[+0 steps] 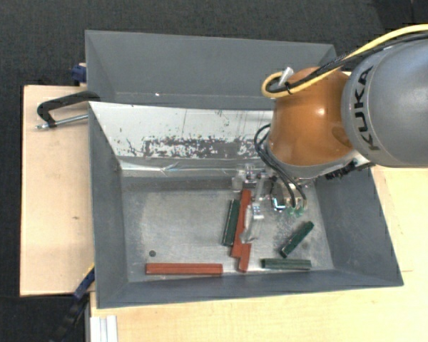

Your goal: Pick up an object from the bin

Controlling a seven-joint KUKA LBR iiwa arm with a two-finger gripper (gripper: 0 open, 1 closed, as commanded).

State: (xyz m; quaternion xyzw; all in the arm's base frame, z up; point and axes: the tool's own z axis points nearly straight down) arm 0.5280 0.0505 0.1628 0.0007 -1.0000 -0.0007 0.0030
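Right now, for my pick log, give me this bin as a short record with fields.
container: grey bin
claw: claw low over the centre red stick
alongside: dark green stick, close against that stick
right of claw: tilted green stick; flat green stick nearer the front wall
front wall: long red-brown stick
grip: cannot tell

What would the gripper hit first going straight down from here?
Most likely the red stick lying right under the gripper, with a dark green stick close beside it. It may already be touching the red one; depth is unclear.
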